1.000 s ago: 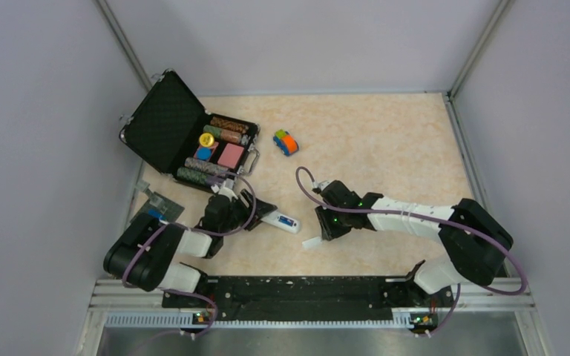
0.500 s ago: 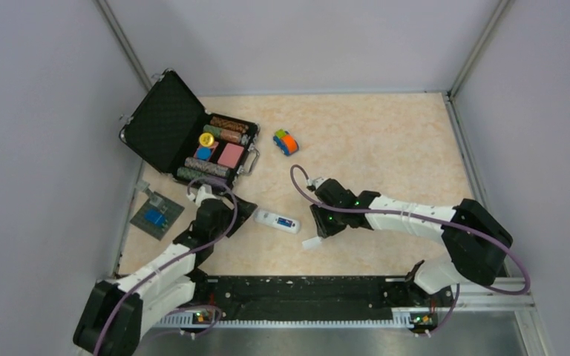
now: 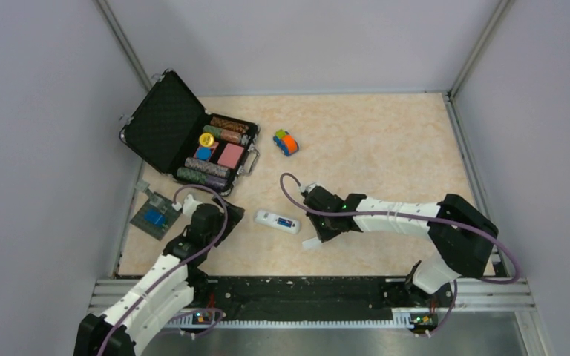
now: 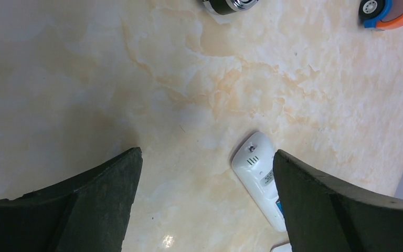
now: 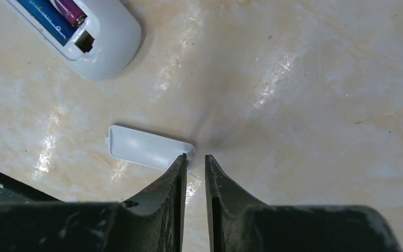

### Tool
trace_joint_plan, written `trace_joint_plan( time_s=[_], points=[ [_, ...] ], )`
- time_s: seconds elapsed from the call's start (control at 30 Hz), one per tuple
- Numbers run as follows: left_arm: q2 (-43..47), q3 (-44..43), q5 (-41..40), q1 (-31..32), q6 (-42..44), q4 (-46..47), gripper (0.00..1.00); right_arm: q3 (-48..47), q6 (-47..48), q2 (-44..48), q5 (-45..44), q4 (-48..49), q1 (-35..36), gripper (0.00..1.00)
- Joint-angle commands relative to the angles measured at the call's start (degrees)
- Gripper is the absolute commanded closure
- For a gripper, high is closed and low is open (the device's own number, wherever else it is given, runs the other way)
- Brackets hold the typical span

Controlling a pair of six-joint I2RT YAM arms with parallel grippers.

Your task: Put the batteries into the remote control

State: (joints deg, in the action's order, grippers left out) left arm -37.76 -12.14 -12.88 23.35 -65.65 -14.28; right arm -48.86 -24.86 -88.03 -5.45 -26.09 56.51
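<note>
The white remote control [image 3: 278, 221] lies back up on the table, its battery bay open. In the right wrist view [image 5: 102, 44] a blue battery [image 5: 44, 14] and a purple battery [image 5: 69, 9] sit in the bay. The loose white battery cover [image 5: 147, 147] lies flat just below it, also seen from the top [image 3: 312, 242]. My right gripper [image 5: 194, 156] is shut with a narrow empty gap, its left fingertip at the cover's right end. My left gripper [image 4: 207, 152] is open and empty, left of the remote [image 4: 257, 176].
An open black case [image 3: 165, 122] with striped chip stacks stands at the back left. A toy car [image 3: 286, 142] is behind the remote. A small grey plate [image 3: 154, 216] with a blue piece lies at the left edge.
My left gripper has let go of the remote's end and drawn back to the left. My right gripper has stayed at the cover. The remote has stayed put.
</note>
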Motion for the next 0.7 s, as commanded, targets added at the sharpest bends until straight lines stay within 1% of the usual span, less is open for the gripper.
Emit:
trace_joint_plan(
  time_s=[0.0,0.37,0.47,0.6,0.67],
  points=[
    [0.4,-3.0,-2.9,0.1,1.7,-3.2,0.01,-2.8,-1.7,-0.8,-2.8,-1.2,0.9,0.82],
    [0.5,-3.3,-3.5,0.1,2.8,-1.6,0.01,-3.1,-1.9,-3.1,-2.0,-1.4,2.1,0.80],
    [0.9,-3.6,-3.5,0.1,2.9,-1.6,0.01,-3.1,-2.1,-3.3,-1.9,-1.5,2.3,0.81],
    [2.2,-3.4,-3.6,0.1,3.9,-1.1,0.04,-3.1,-2.2,-3.4,-3.2,-1.6,2.4,0.91],
    [3.0,-3.3,-3.3,0.1,4.7,-0.6,0.06,-3.4,-2.4,-3.5,-4.0,-1.6,2.3,1.00]
  ],
)
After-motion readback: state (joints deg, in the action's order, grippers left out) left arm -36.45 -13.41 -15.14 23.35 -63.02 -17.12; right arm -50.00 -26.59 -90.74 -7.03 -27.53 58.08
